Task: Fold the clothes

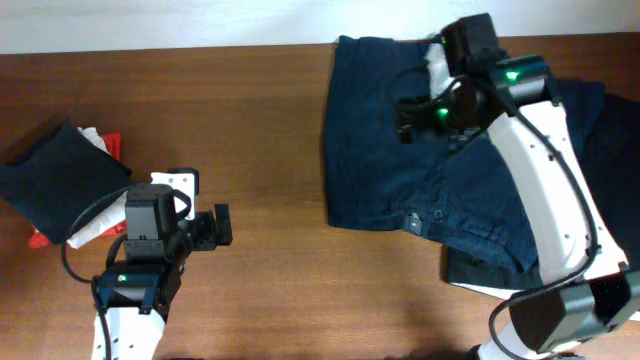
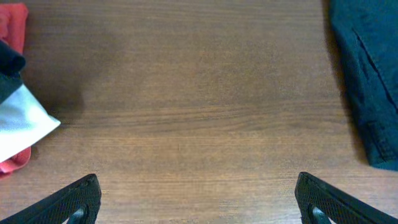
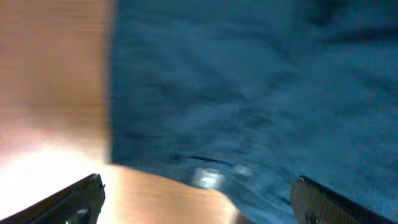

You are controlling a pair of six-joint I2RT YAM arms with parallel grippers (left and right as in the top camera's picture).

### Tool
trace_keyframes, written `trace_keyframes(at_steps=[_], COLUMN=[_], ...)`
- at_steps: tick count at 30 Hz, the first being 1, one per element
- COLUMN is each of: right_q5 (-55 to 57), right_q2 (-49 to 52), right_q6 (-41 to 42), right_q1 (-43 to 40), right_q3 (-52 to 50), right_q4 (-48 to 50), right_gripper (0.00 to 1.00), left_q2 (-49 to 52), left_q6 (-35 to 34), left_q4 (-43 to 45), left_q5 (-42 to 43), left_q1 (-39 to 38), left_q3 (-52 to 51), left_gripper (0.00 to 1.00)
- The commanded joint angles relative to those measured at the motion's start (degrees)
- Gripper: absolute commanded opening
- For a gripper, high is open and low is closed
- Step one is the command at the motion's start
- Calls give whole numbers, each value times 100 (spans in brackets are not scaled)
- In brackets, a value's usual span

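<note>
A dark navy pair of shorts [image 1: 400, 150] lies spread on the wooden table at the centre right. Its edge shows at the right of the left wrist view [image 2: 373, 74], and it fills the blurred right wrist view [image 3: 261, 81]. My right gripper [image 1: 408, 118] hovers over the upper middle of the shorts, open and empty; its fingers show in the right wrist view [image 3: 199, 199]. My left gripper [image 1: 222, 226] is open and empty over bare table at the lower left, well left of the shorts; its fingertips show in the left wrist view [image 2: 198, 202].
A pile of clothes lies at the left: a dark navy piece [image 1: 55, 175] over white [image 2: 18, 121] and red [image 1: 108, 145] cloth. More dark cloth [image 1: 600, 130] lies at the far right, partly under the shorts. The table's back edge meets a white wall.
</note>
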Motion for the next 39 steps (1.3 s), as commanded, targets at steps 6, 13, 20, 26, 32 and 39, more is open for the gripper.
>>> trace_keyframes(at_steps=[6, 13, 20, 26, 32, 39], right_q5=[439, 302, 302, 302, 304, 304], right_q2=[0, 0, 0, 0, 0, 0], right_q6=[358, 313, 313, 313, 295, 295], right_q1=[-1862, -2542, -2553, -2553, -2553, -2553], right_q3=[-295, -728, -737, -737, -737, -737], right_q4=[-785, -970, -988, -984, -964, -964], right_gripper=[99, 99, 99, 99, 99, 99], left_q2=[804, 3230, 4986, 5322, 3998, 3786], left_q6=[-835, -2800, -3563, -3893, -2559, -2103], left_q4=[846, 2778, 4684, 5171, 3298, 1919], left_q5=[2109, 2697, 2695, 2702, 2907, 2245], left_q1=[-254, -1937, -2769, -2962, -621, 999], left_q3=[127, 127, 127, 129, 955, 2441], left_gripper=[99, 99, 99, 0, 0, 99])
